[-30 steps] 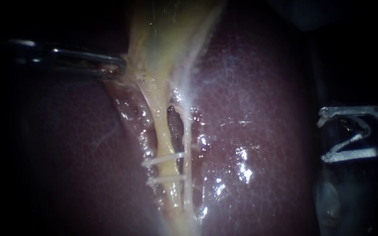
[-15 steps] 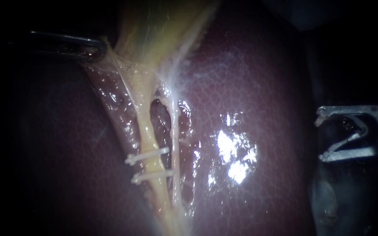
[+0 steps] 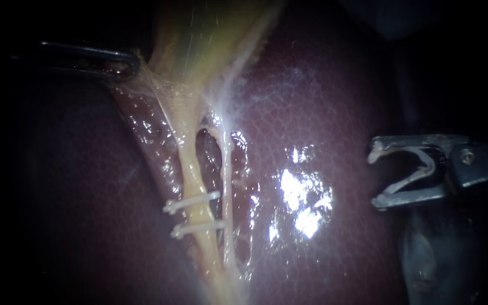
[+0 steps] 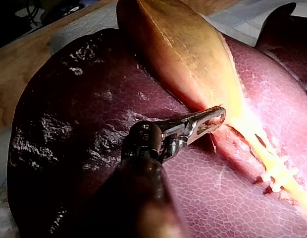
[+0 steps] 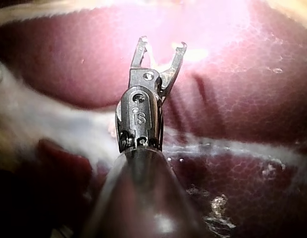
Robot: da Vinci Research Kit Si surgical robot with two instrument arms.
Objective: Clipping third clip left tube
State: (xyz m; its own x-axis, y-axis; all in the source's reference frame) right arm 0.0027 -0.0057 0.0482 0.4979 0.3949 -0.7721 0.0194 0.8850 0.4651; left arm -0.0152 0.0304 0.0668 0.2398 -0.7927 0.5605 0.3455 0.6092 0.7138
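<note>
The yellow left tube [image 3: 190, 169] runs down from the gallbladder [image 3: 210, 34] and carries two white clips [image 3: 192, 200], one just below the other. A thinner pale right tube [image 3: 227, 169] lies beside it. My left instrument [image 3: 131, 65] comes in at the upper left, jaws shut on tissue at the gallbladder's lower edge, holding it taut. In the left wrist view its jaws [image 4: 215, 116] lie together at that edge. My right instrument [image 3: 374, 177] hovers over the liver's right side, well clear of the tubes, jaws open with a white clip seated between them [image 5: 161, 43].
The dark red liver [image 3: 312, 113] fills the view, wet and shiny around the tubes. A window of bare tissue [image 3: 207, 152] shows between the two tubes above the clips. The left wrist view shows a wooden board [image 4: 25, 74] beyond the liver.
My left instrument pulled the gallbladder edge up and left, and the tubes and clips shifted left with it. Since then my right instrument has moved left towards the tubes, jaws still open.
</note>
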